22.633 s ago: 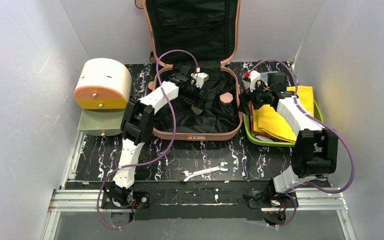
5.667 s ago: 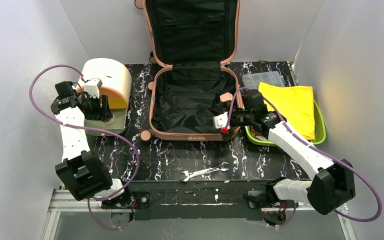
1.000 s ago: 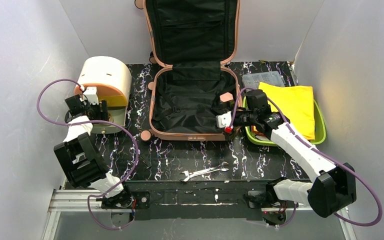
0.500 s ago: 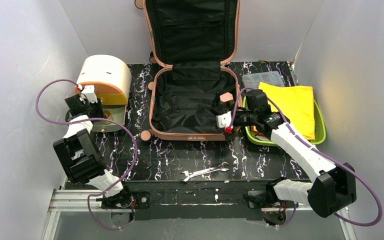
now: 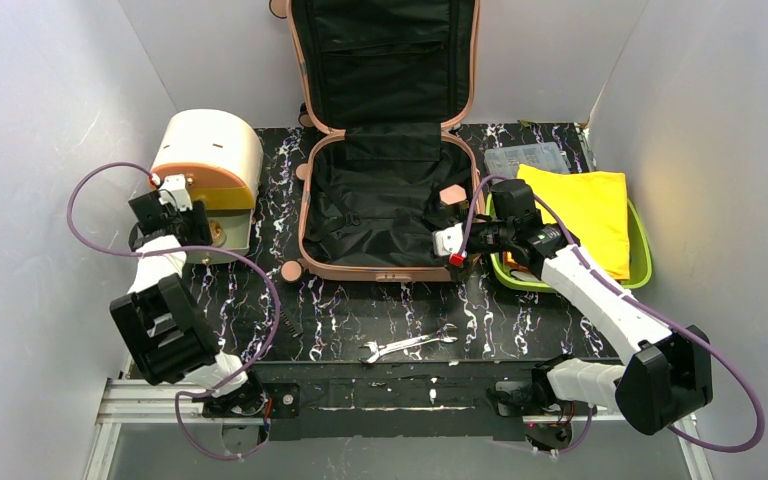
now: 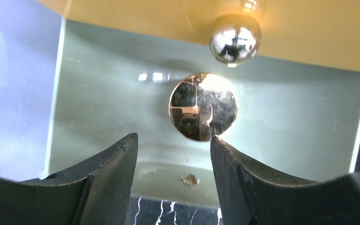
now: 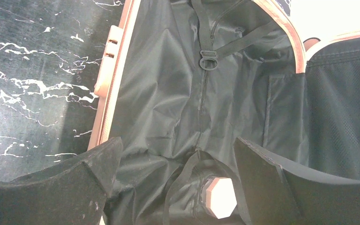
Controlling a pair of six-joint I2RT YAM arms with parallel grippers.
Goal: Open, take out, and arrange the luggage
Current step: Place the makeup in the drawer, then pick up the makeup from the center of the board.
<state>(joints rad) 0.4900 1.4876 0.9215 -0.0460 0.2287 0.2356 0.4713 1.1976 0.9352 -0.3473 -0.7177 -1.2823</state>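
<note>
Left arm has shifted slightly leftward over the last half second; the right arm is unchanged. The left gripper faces the round box, fingers spread, nothing between them. Both the left wrist and overhead views show its target: a round gold-coloured object in the open pale green drawer. The luggage lies open at table centre, lid upright against the back wall. The right gripper hovers at its right rim, fingers apart and empty. Its wrist view shows a pink hexagonal piece on the lining, only a small spot from overhead.
</note>
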